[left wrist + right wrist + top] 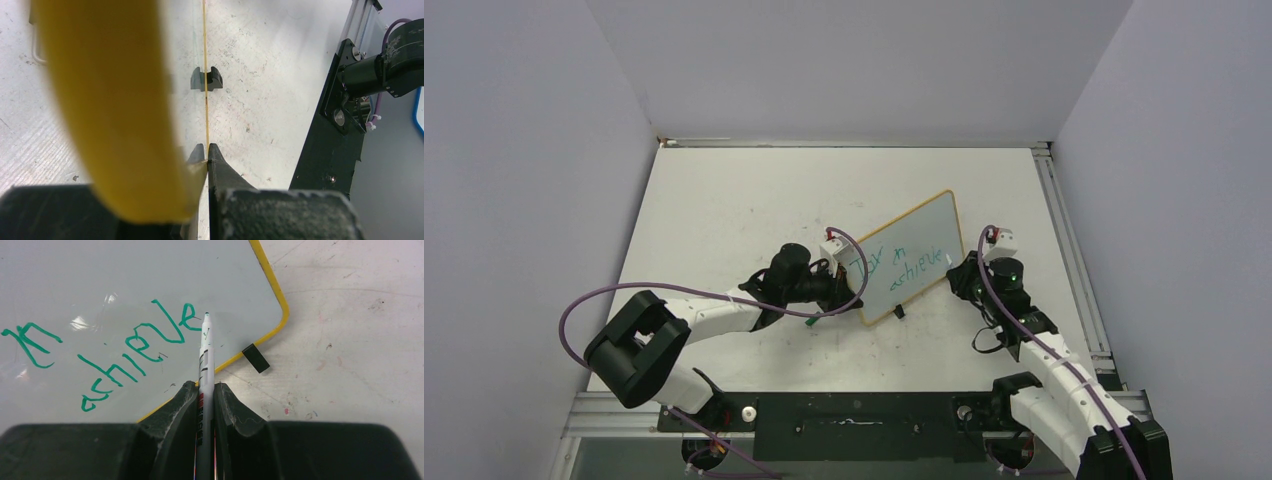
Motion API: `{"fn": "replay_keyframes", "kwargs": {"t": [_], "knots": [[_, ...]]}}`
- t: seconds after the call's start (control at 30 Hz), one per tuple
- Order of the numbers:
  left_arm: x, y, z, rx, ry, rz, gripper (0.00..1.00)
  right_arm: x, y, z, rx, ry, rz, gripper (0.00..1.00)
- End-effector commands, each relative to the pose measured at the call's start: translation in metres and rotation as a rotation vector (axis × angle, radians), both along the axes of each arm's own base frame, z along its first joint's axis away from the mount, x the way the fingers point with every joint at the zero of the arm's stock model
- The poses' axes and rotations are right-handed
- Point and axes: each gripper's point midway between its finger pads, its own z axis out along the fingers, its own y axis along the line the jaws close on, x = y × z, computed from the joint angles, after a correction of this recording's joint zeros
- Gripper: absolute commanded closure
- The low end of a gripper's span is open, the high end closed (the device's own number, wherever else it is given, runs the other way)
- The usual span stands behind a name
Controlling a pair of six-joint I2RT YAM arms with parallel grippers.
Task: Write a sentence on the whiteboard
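Note:
The whiteboard (904, 255) stands tilted mid-table on black feet, yellow rim around it. The sentence (902, 263) is teal handwriting in two slanted lines; the right wrist view reads "in" and "achieve" (135, 347). My left gripper (849, 290) is shut on the board's left edge; the left wrist view shows the jaws (206, 150) pinching the thin yellow rim (204, 60). My right gripper (959, 275) is shut on a white marker (205, 365). The marker's tip rests at the board (100, 285) just right of the last "e".
A black board foot (256, 358) sits at the lower right rim; another (206, 79) shows in the left wrist view. Grey walls enclose the table. An aluminium rail (1064, 240) runs along the right edge. The black base plate (854, 425) lies at the near edge.

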Motion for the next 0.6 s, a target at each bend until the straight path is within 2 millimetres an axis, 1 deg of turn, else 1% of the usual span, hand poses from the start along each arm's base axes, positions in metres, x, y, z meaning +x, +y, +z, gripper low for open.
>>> {"fn": "replay_keyframes", "kwargs": {"t": [0.0, 0.23, 0.4, 0.57], "knots": [[-0.011, -0.003, 0.010, -0.032, 0.010, -0.050, 1.00, 0.020, 0.003, 0.022, 0.006, -0.093, 0.010, 0.95], [-0.011, -0.003, 0.010, -0.030, 0.011, -0.050, 1.00, 0.028, 0.004, 0.025, -0.005, -0.111, 0.014, 0.95], [-0.011, -0.004, 0.010, -0.030, 0.012, -0.050, 1.00, 0.029, 0.006, 0.030, 0.001, -0.132, 0.025, 0.95], [-0.010, -0.004, 0.010, -0.029, 0.012, -0.048, 1.00, 0.030, 0.006, 0.027, -0.003, -0.123, 0.025, 0.95]]}}
